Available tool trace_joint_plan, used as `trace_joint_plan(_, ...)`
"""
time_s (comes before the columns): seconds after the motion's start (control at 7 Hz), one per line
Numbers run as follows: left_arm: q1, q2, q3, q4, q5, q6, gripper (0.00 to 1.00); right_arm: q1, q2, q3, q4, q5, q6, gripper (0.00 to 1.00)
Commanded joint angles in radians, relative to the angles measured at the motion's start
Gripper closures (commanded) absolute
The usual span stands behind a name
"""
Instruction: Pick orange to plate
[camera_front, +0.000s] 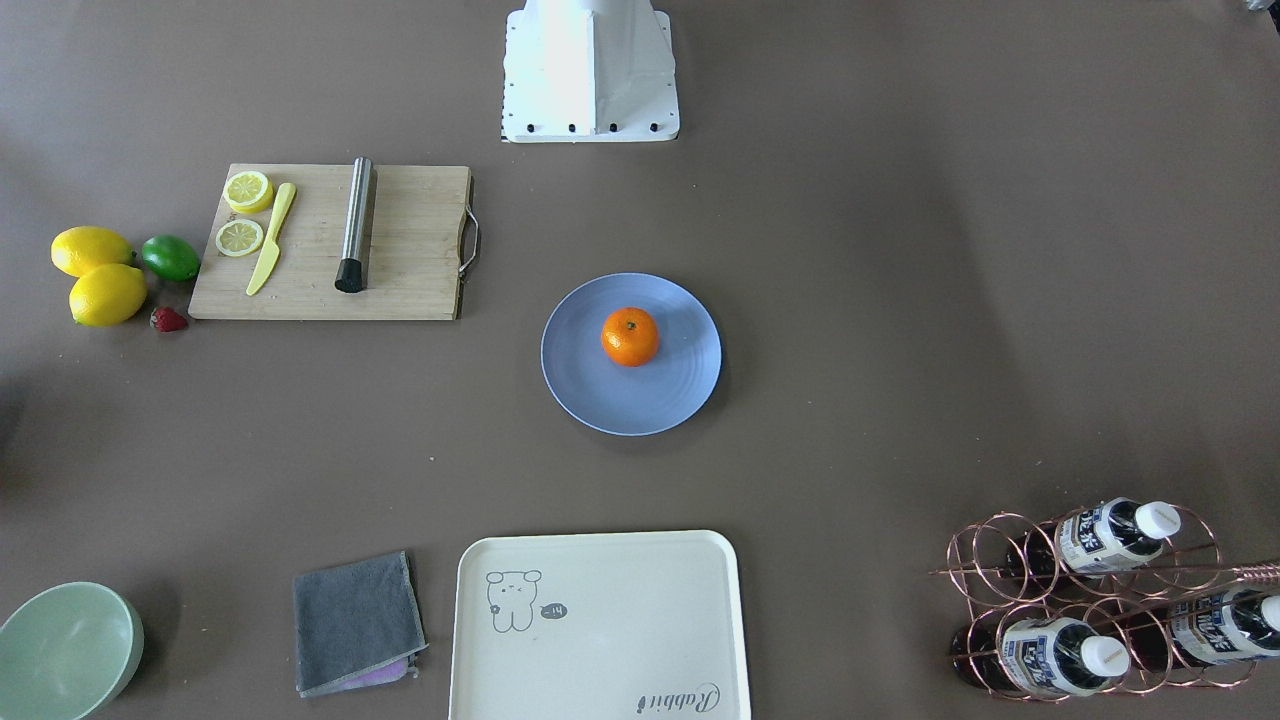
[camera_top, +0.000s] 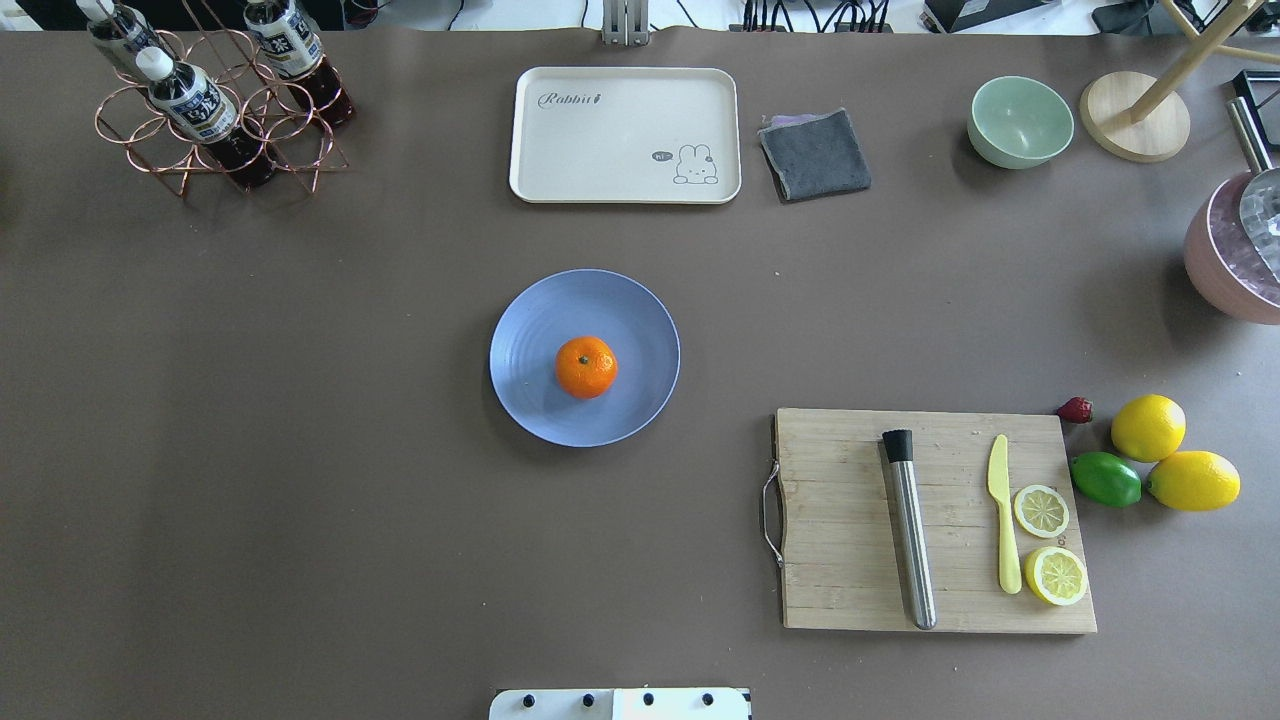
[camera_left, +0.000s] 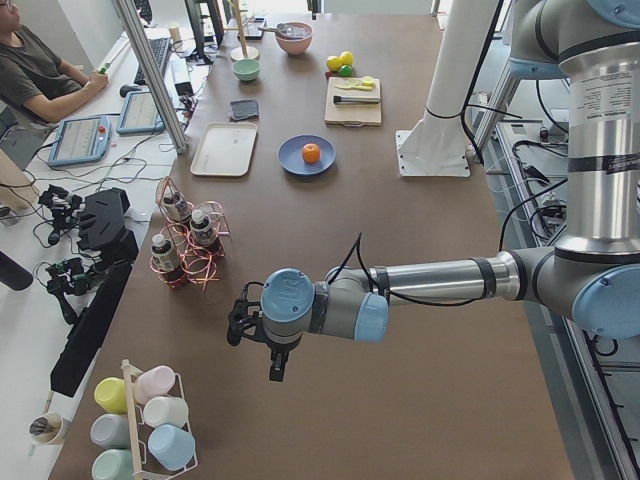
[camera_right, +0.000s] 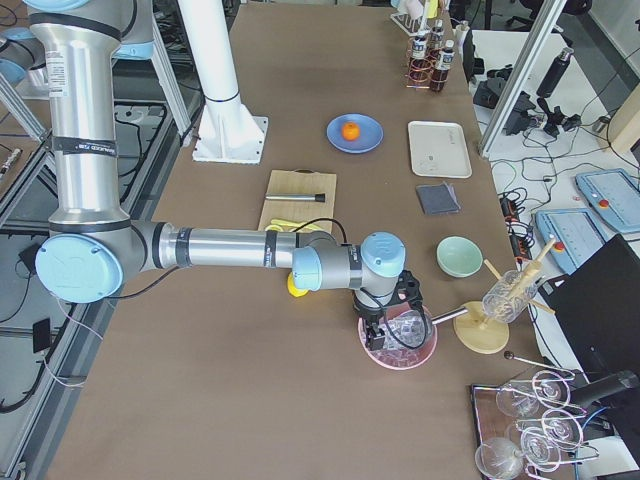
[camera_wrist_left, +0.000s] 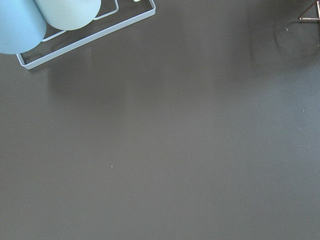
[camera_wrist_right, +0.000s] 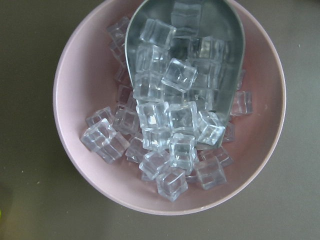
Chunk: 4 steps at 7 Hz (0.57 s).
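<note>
The orange (camera_top: 586, 367) rests near the middle of the blue-grey plate (camera_top: 530, 310) at the table's centre, also seen in the front-facing view as the orange (camera_front: 630, 336) on the plate (camera_front: 600, 400). Neither arm is near it. My left gripper (camera_left: 272, 362) hangs over bare table at the far left end, close to a cup rack (camera_wrist_left: 75, 30). My right gripper (camera_right: 383, 325) hovers over a pink bowl of ice cubes (camera_wrist_right: 170, 110) at the far right end. Both show only in the side views, and both are open.
A cutting board (camera_top: 850, 520) holds a steel muddler (camera_top: 910, 535), a yellow knife and lemon slices. Two lemons (camera_top: 1148, 427), a lime (camera_top: 1105, 478) and a strawberry lie beside it. A cream tray (camera_top: 625, 135), grey cloth (camera_top: 815, 153), green bowl (camera_top: 1019, 121) and bottle rack (camera_top: 215, 100) line the far edge.
</note>
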Motion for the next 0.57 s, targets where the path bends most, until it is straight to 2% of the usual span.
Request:
trace_joint_plan(0.0,0.002,0.038,-0.01,0.003,0.001,0.088,0.02,0.0,0.006,-0.018,0.003,-0.004,0.0,0.0)
trace_joint_plan(0.43,0.017,0.042,-0.015,0.0,-0.005,0.077,0.02,0.0,0.031,-0.021,0.003,-0.002,0.004,0.0)
